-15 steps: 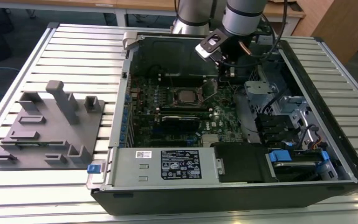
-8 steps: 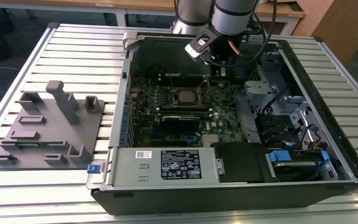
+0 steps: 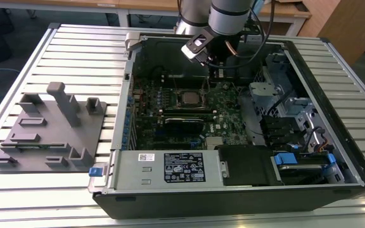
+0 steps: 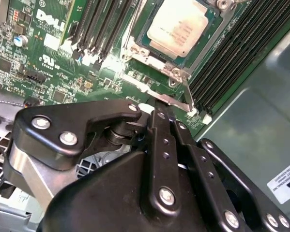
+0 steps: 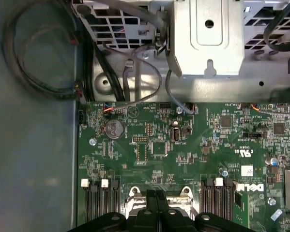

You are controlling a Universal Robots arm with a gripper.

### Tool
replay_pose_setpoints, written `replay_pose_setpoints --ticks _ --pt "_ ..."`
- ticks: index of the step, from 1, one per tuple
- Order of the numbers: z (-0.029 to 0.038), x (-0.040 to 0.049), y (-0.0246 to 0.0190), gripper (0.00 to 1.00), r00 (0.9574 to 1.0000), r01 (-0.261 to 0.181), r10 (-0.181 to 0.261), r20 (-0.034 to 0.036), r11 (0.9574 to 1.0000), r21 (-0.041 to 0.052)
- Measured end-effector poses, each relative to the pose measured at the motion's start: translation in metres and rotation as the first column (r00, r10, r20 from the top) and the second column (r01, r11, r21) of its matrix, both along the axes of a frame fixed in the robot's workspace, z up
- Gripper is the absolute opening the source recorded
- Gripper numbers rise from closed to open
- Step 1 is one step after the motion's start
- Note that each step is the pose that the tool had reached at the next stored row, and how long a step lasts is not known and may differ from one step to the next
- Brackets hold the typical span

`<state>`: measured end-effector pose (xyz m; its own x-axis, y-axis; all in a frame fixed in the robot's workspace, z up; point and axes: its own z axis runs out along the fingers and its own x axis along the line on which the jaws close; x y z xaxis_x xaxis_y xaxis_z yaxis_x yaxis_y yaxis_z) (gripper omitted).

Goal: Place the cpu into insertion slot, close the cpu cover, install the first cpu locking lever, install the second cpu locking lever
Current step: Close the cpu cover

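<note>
The exterior view shows a slatted metal bench (image 3: 36,199) carrying an open black computer case (image 3: 233,206), which takes up the middle and right of the frame. The arm (image 3: 230,14) comes down from the upper middle into the far end of the case. A grey fixture tray (image 3: 49,142) lies on the bench at the left, beside the case. A grey power supply box (image 3: 169,168) sits along the case's near wall, and the green motherboard (image 3: 224,102) lies behind it.

The gripper (image 4: 159,107) hangs low over the board. In the second wrist view its black fingers (image 4: 160,128) are pressed together, with nothing seen between them. Their tips are just beside a thin silvery lever (image 4: 154,90) that runs along one edge of the insertion slot (image 4: 144,35).

The cpu cover (image 4: 157,62) lies flat as a metal frame on the slot. The cpu (image 4: 178,26) sits inside the slot, its pale metal top showing through the cover's window.
</note>
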<state>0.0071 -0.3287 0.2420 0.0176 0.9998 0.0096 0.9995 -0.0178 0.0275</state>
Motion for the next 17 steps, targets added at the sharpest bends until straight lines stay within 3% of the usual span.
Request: replay_pose_setpoints --ticks 17 --pt "-0.0015 -0.0264 0.0 0.1 1.0 0.0 0.0 0.001 1.0 0.0"
